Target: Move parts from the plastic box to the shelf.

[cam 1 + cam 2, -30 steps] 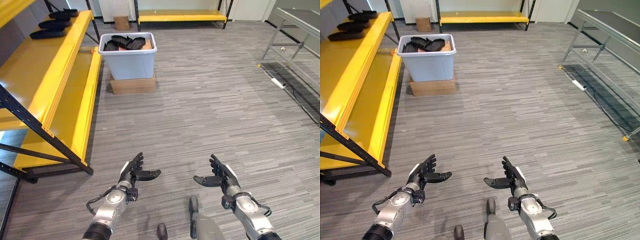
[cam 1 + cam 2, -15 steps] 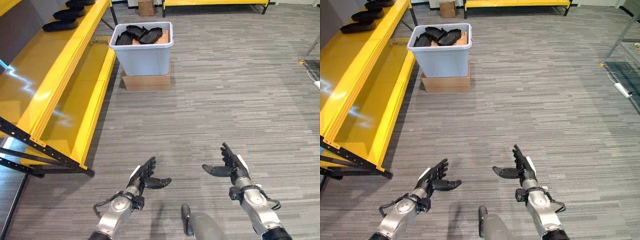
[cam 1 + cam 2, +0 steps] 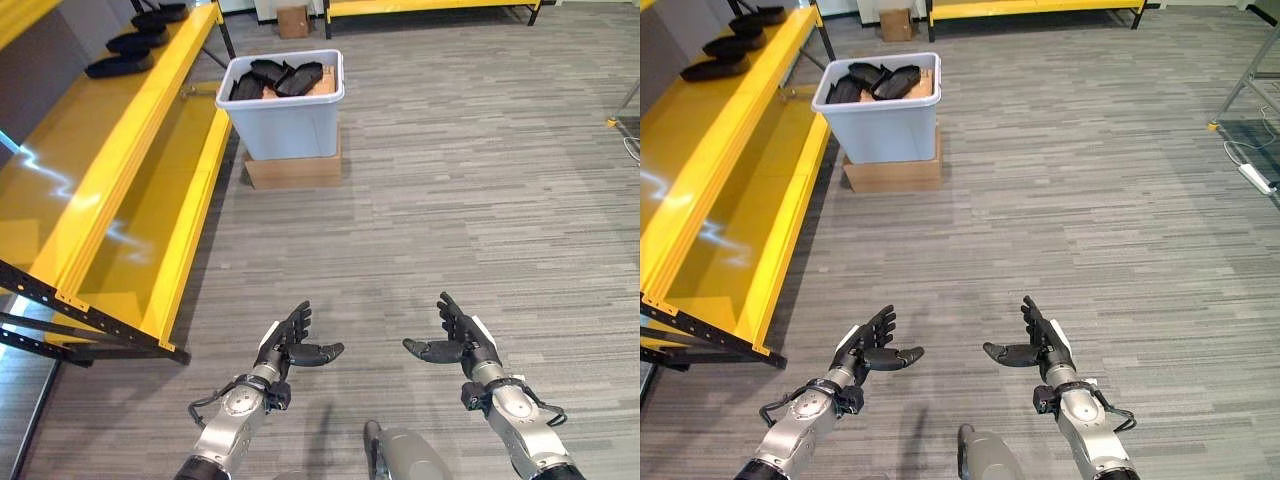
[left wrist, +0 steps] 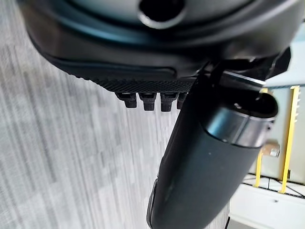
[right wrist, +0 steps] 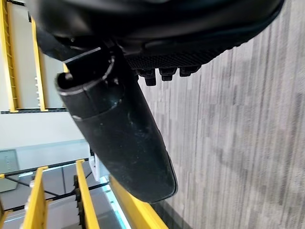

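A pale blue-grey plastic box [image 3: 283,118] stands on a flat cardboard carton [image 3: 292,170] at the far end of the floor, beside the yellow shelf [image 3: 95,190]. Several black parts [image 3: 278,78] lie piled in the box. Three more black parts [image 3: 120,65] rest on the shelf's upper level at the back. My left hand [image 3: 283,348] and right hand [image 3: 456,342] hover low in front of me, far from the box, both open with straight fingers and thumbs pointing inward, holding nothing.
The yellow shelf runs along the left side with black diagonal braces [image 3: 70,305] at its near end. Grey striped carpet [image 3: 450,200] spreads between me and the box. Another low yellow shelf [image 3: 1030,8] and a small carton [image 3: 896,24] stand at the back.
The camera has shifted slightly, so the box and shelf sit a little further right. Both hands stay open and low, about where they were.
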